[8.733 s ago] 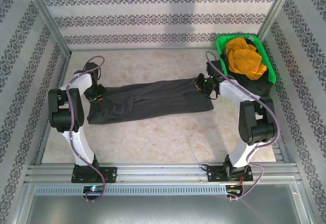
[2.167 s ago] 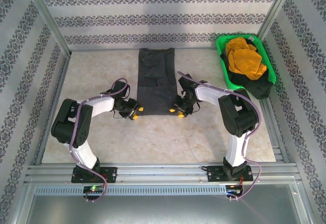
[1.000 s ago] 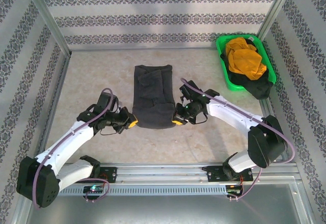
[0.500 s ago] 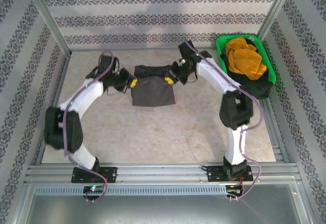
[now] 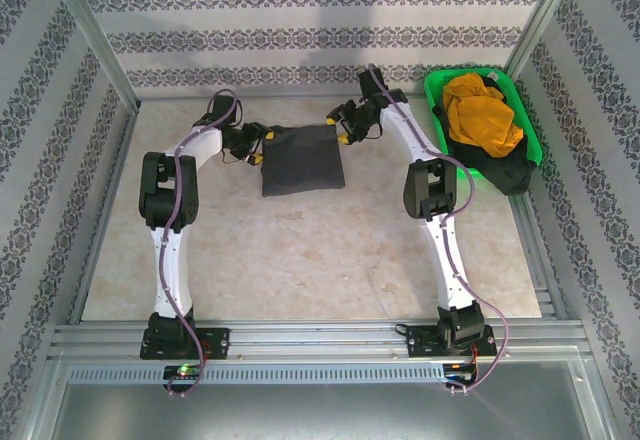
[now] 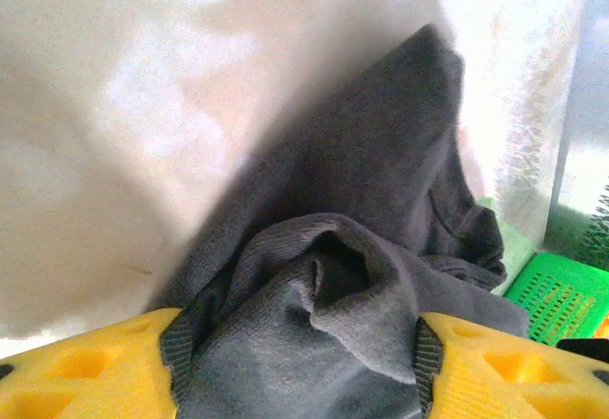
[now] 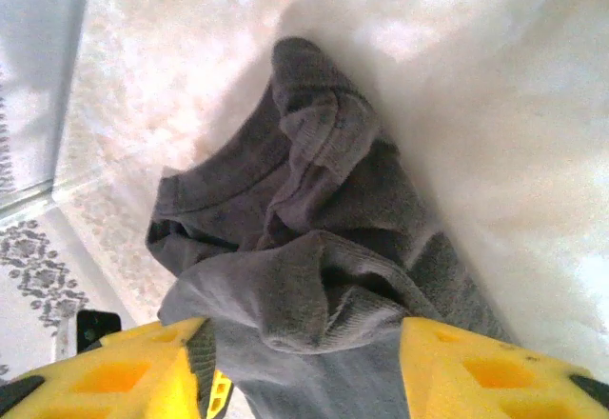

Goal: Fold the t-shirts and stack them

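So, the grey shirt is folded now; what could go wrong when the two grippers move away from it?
1. Cloth is bunched between the open jaws of the left gripper and the right gripper. Pulling back may catch it and drag the fold of the charcoal t-shirt open.
2. Its far edge looks rumpled, not flat, so shirts stacked on it may sit unevenly.

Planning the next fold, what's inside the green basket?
A mustard shirt lies crumpled on top in the basket; black cloth under it spills over the near rim. Anything beneath is covered.
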